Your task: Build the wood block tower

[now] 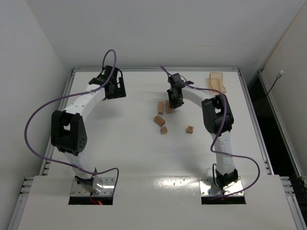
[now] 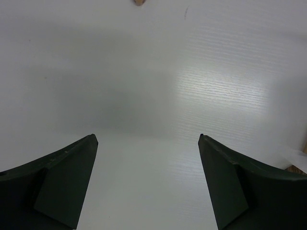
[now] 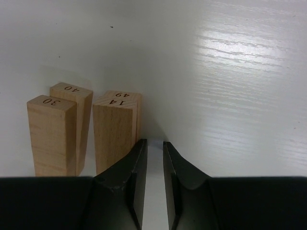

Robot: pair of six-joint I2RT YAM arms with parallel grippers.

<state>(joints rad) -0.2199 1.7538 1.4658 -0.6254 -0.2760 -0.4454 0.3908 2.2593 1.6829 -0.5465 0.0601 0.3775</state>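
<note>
Four light-tan wooden bars stand upright close together on the white table: "30" (image 3: 50, 136), "40" (image 3: 79, 98), "14" (image 3: 112, 136) and "49" (image 3: 130, 97). In the top view they show as two tan pieces (image 1: 160, 107), the right one partly hidden by my right gripper (image 1: 173, 103). My right gripper (image 3: 154, 142) is empty, its jaws only a narrow slit apart, its left finger (image 3: 132, 172) just right of bar 14. Loose blocks lie nearer: one bar (image 1: 159, 120) and two cubes (image 1: 164, 130), (image 1: 190, 129). My left gripper (image 2: 148, 136) is wide open over bare table, far left (image 1: 114, 89).
A flat pale-wood tray (image 1: 217, 81) lies at the far right corner of the table. A raised rim (image 1: 153, 69) runs along the table's far edge. A small tan piece (image 2: 139, 2) shows at the top edge of the left wrist view.
</note>
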